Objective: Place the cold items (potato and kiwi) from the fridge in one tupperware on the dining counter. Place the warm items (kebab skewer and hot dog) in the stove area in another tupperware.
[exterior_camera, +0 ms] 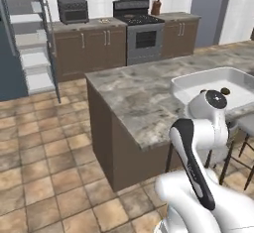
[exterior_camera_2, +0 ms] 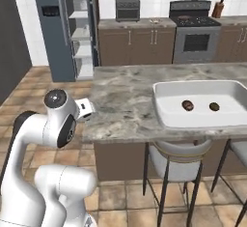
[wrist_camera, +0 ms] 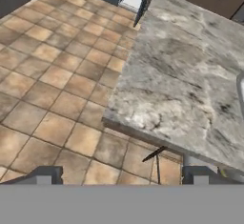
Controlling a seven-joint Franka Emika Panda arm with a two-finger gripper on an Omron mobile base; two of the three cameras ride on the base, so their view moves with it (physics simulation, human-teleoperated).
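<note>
White tupperware point(exterior_camera_2: 200, 104) on marbled dining counter point(exterior_camera_2: 125, 100) holding two small dark cold items point(exterior_camera_2: 188, 106), fridge point(exterior_camera_2: 65, 28) door open, gripper point(wrist_camera: 121, 175) fingers spread wide and empty over counter edge.

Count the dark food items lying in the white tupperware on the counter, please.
2. One dark item lies near the middle of the white tupperware, the other dark item to its right. The near wall could hide more.
</note>
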